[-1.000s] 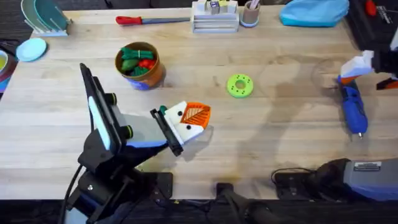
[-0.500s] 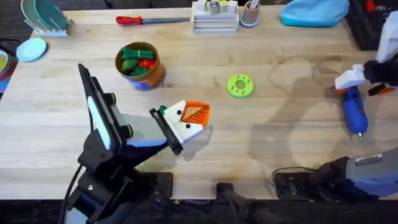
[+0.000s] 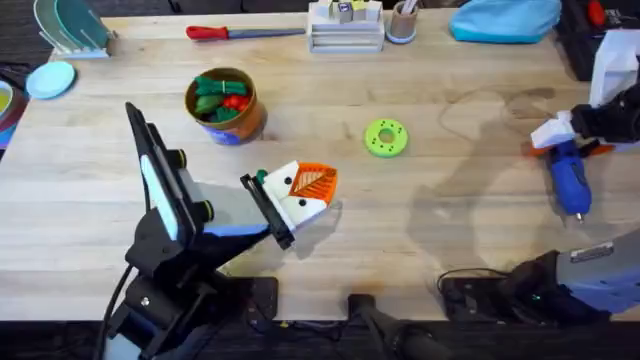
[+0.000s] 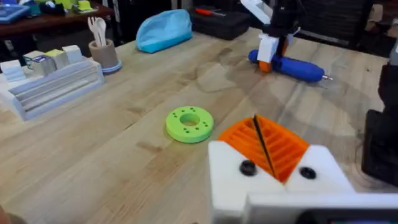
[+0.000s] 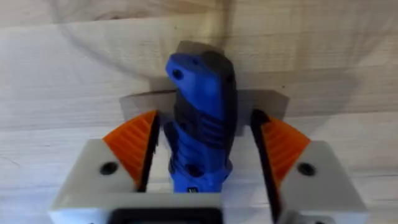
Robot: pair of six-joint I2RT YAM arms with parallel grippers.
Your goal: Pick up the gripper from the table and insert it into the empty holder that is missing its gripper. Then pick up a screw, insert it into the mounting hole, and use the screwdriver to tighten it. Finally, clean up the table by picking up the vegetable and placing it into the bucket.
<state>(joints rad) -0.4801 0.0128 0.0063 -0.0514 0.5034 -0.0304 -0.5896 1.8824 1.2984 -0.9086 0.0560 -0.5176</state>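
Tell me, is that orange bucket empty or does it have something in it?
Not empty. The bucket stands upright on the table and holds green and red toy vegetables that reach its rim.

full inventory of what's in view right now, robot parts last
screwdriver: 1, blue, right side of table, between the right gripper's pads
bucket: 1, orange-yellow with blue base, left of centre, holding green and red toy vegetables
ring disc: 1, bright green, table centre
red-handled screwdriver: 1, far edge
white rack: 1, far edge, middle
cup: 1, beside the rack
blue pouch: 1, far right
table: 1, light wood
left gripper: white with orange pads, shut, low near centre
right gripper: white with orange pads, open around the screwdriver
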